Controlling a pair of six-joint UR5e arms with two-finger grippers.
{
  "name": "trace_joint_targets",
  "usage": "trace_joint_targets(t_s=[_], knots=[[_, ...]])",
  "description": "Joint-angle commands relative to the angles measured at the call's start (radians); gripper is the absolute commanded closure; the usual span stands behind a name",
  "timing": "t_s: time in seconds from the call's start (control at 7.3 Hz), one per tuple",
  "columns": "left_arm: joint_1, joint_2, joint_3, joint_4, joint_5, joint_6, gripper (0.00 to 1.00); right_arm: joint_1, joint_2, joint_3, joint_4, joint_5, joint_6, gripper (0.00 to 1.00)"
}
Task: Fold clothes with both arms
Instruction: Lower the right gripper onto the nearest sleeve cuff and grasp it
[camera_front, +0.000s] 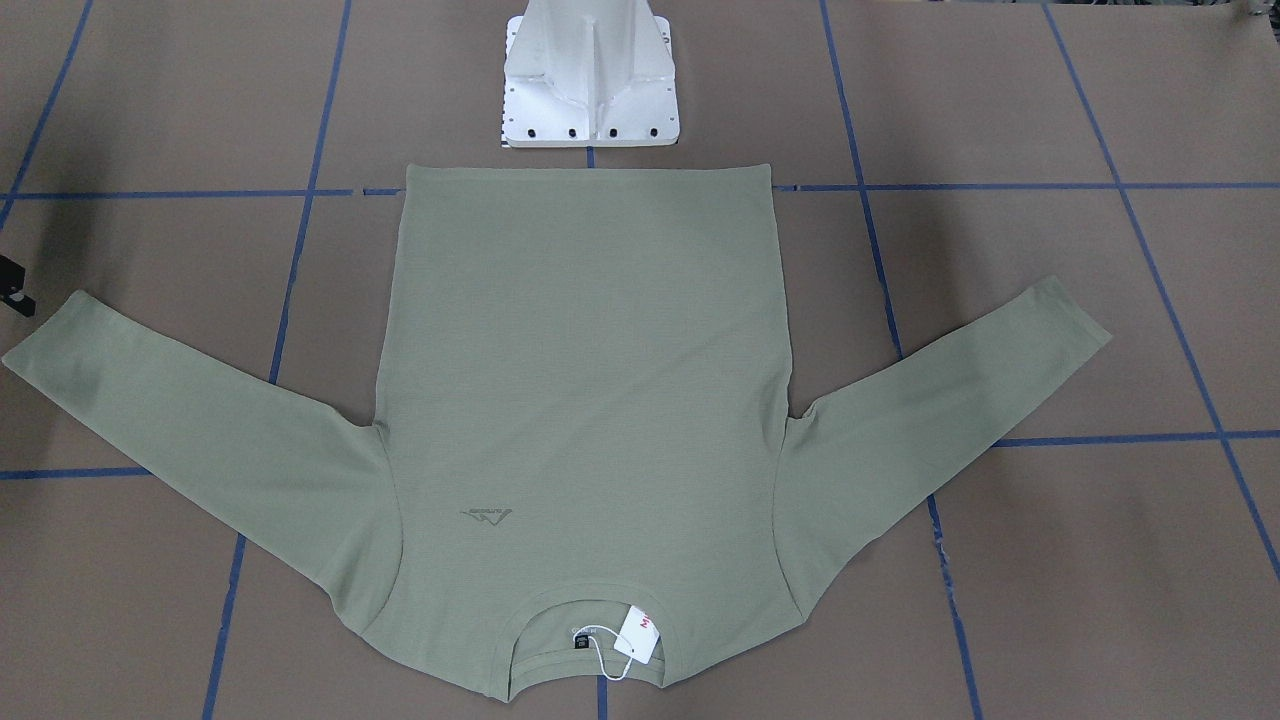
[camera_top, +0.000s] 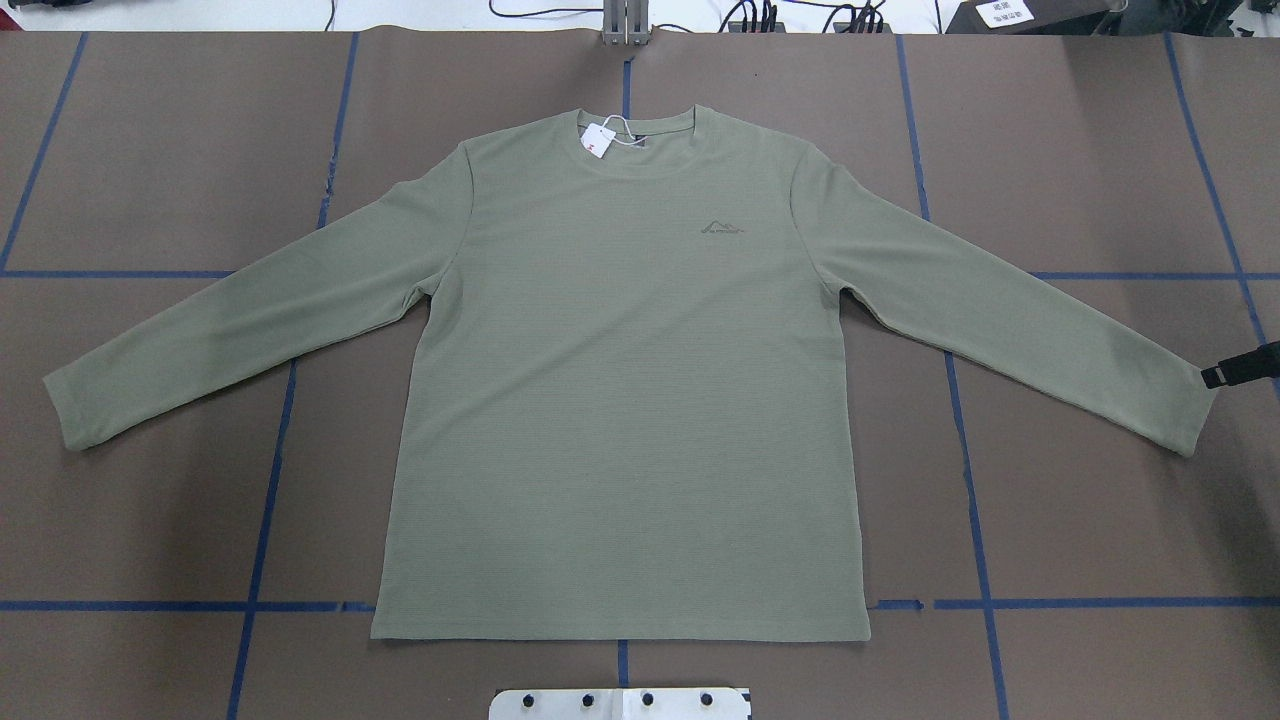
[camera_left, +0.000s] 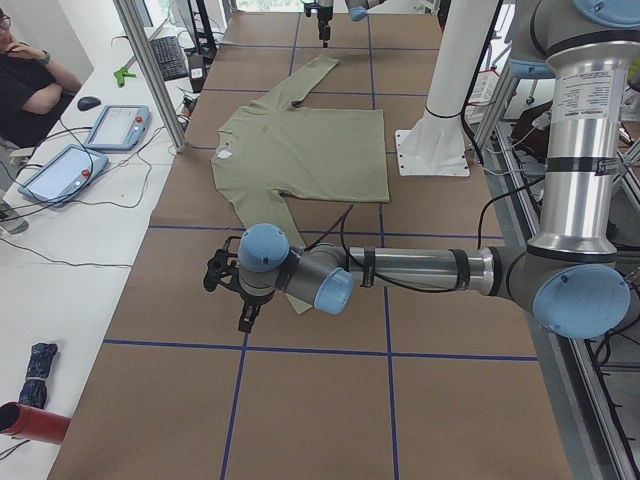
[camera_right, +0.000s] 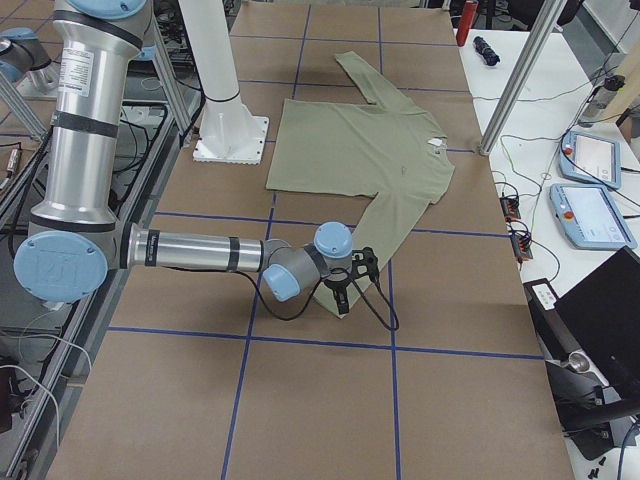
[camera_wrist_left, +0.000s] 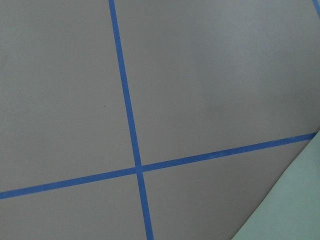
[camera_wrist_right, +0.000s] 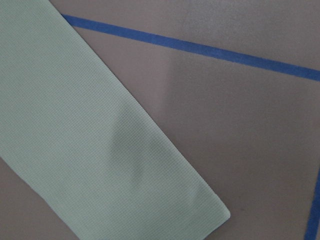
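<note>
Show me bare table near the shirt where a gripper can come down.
Bare table fills the wedge between the shirt body and the sleeve on the robot's left; the matching wedge on its right is bare too. Crowded: the right cuff, where the right gripper hangs, and the hem by the pedestal base.

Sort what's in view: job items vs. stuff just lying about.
Job:
olive long-sleeved shirt, spread flat
left arm
right arm

Lying about:
white pedestal base
two handheld screens
keyboard
blue tape grid
</note>
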Motion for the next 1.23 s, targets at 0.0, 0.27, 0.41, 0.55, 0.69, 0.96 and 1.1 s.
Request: trace_joint_targets(t_s=[0.0, 0.27, 0.41, 0.55, 0.69, 0.96, 1.1], knots=[[0.001, 0.001, -0.008, 0.001, 0.000, 0.001, 0.00, -0.108, -0.001, -0.015, 0.071, -0.116, 0.106, 0.00], [0.001, 0.001, -0.008, -0.001, -0.001, -0.002, 0.00, -0.115, 0.011, -0.079, 0.074, -0.118, 0.121, 0.00], [0.001, 0.001, -0.008, -0.001, -0.001, 0.000, 0.00, -0.115, 0.025, -0.090, 0.072, -0.117, 0.121, 0.00], [0.001, 0.001, -0.008, -0.001, -0.001, 0.000, 0.00, -0.113, 0.025, -0.100, 0.072, -0.108, 0.121, 0.00], [0.001, 0.001, -0.008, 0.001, -0.001, 0.000, 0.00, -0.113, 0.027, -0.106, 0.071, -0.108, 0.121, 0.00], [0.001, 0.001, -0.008, -0.001, -0.001, 0.000, 0.00, -0.113, 0.025, -0.112, 0.069, -0.103, 0.121, 0.00], [0.001, 0.001, -0.008, -0.001, -0.001, 0.000, 0.00, -0.113, 0.025, -0.110, 0.069, -0.096, 0.123, 0.00]])
